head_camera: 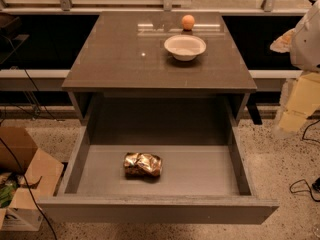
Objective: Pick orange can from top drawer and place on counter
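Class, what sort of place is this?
Probably a lab or workshop: speckled floor, a cardboard box and loose cables around the counter and its open drawer. The gripper hangs at the right edge.

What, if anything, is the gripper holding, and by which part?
Nothing: the gripper hangs at the right edge, apart from the orange can lying in the top drawer.

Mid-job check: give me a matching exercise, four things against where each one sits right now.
Things:
1. can
2. bowl
3. ball
4. gripper

Places:
a. near the counter's far edge
b. at the picture's right edge, beside the counter
c. on the drawer floor
d. on the counter, in front of the ball

Pairs: 1-c, 2-d, 3-a, 4-b.
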You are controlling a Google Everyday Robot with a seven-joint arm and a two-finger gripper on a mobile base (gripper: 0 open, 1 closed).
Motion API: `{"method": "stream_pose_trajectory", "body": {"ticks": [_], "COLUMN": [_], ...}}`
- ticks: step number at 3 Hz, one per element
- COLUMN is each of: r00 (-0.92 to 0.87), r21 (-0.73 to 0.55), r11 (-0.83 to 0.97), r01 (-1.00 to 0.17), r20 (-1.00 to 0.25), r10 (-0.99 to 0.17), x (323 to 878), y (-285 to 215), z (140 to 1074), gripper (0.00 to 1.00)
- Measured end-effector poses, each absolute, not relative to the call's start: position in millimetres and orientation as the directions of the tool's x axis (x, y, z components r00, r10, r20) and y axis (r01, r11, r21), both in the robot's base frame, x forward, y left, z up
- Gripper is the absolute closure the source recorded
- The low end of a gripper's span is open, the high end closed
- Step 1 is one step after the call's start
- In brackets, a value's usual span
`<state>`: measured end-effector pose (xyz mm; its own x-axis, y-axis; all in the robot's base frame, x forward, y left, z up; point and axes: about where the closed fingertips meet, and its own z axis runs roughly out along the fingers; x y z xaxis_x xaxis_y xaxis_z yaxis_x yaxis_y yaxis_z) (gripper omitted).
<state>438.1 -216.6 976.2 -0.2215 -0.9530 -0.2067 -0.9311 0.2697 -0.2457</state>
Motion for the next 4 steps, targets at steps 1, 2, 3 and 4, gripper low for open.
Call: {"method": "stream_pose_trajectory", "body": {"ticks": [1, 2, 3, 4], "r00": [-0.221, -0.168, -0.094, -0.048], "r21": [-0.246, -0.242, -0.223, -0.199], "r11": [0.270, 0.229, 0.169, 0.133], "r01": [-0.931, -0.943, -0.960, -0.971], "r20": [-0.207, -0.246, -0.312, -0.382], "r10": [-0.953, -0.955, -0.945, -0.923], "x": [438, 433, 435, 450], "y": [-217, -192, -154, -118], "z": [976, 964, 938, 909], "gripper": [0.00, 0.00, 0.00, 0.00]}}
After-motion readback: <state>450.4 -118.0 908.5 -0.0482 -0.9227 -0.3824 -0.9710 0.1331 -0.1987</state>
